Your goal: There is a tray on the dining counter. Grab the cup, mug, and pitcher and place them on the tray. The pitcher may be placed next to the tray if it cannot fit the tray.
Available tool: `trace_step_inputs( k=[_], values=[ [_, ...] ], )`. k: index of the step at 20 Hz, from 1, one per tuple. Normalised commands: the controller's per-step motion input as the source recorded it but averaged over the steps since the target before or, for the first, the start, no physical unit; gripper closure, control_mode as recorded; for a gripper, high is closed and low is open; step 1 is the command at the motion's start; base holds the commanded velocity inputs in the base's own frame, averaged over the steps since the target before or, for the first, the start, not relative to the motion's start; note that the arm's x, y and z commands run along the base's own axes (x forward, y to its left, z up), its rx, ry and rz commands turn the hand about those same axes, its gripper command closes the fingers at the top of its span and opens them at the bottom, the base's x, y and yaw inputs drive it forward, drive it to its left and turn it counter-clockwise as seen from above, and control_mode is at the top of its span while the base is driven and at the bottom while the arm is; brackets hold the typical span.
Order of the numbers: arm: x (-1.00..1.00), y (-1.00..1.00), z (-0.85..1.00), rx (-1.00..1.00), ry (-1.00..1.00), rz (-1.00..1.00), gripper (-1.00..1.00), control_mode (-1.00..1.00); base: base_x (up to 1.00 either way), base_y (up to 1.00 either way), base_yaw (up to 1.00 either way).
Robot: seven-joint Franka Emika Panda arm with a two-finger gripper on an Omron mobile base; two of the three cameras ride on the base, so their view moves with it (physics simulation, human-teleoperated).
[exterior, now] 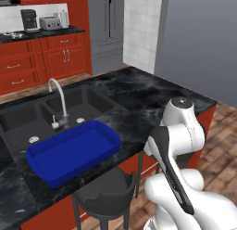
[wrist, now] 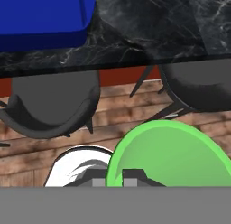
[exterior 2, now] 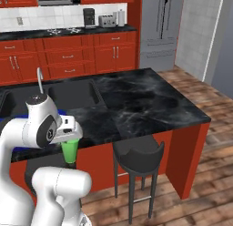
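Green cup [exterior 2: 69, 152] hangs clamped in the closed gripper [exterior 2: 69, 139], off the near edge of the dining counter [exterior 2: 136, 102], above two dark stools [wrist: 49, 108]; blue tray [exterior: 71, 151] beside the sink.

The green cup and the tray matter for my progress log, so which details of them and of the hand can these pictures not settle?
- Cup: right base view, top hidden under the hand; in the hand view the grey band cuts its lower part.
- Fingertips: hand view, barely visible at the cup's rim; contact unclear.
- Tray: hand view, cut by the top edge.
- Counter: left base view, its near right part hidden by the arm.
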Motion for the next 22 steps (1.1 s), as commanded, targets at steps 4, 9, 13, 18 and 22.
trace_step_inputs(
  k=[4,9,13,18,22],
  values=[
    [0.24,0.36,0.0,0.0,0.07,0.02,1.0,-1.0,0.12,0.12,0.0],
    [0.11,0.67,0.0,0.0,0.05,0.16,1.0,-1.0,0.0,0.0,0.0],
    [0.15,0.75,0.01,0.0,0.04,0.17,1.0,-1.0,0.0,0.0,0.0],
    [0.22,0.75,0.05,0.0,0.01,0.14,1.0,-1.0,0.0,0.0,0.0],
    [0.42,0.73,0.12,0.0,0.0,0.12,1.0,-1.0,0.0,0.0,0.0]
  ],
)
